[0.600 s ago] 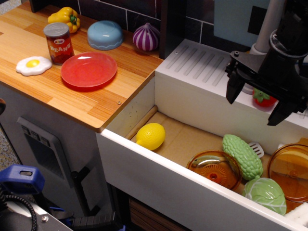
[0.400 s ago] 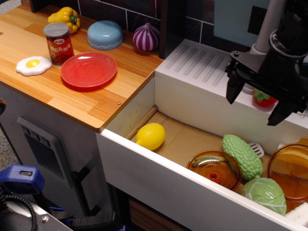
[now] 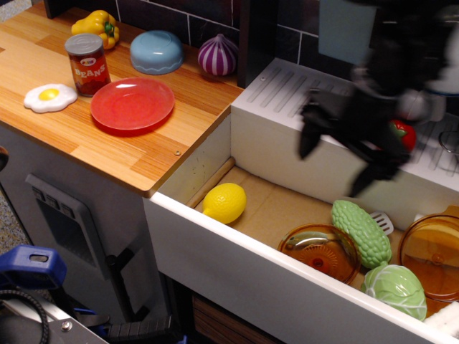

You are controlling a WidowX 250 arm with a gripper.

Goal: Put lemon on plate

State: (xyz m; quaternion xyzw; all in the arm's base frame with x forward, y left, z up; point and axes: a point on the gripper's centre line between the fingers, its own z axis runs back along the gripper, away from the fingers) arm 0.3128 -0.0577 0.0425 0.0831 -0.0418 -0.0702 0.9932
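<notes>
The lemon (image 3: pixel 224 203) lies on its side at the left end of the open white drawer (image 3: pixel 237 261), on the cardboard-brown floor near the front wall. The red plate (image 3: pixel 132 104) sits bare on the wooden surface (image 3: pixel 86 140), well apart from the lemon, just beside the bean can (image 3: pixel 87 64) and near the fried egg (image 3: pixel 50 97). The hand (image 3: pixel 336 166) hangs blurred above the middle of the drawer, to the right of the lemon and not touching it; its two dark fingers (image 3: pixel 310 135) stand spread apart with nothing between them. An orange bowl (image 3: pixel 319 251) and a green bitter gourd (image 3: pixel 361 233) lie below it.
</notes>
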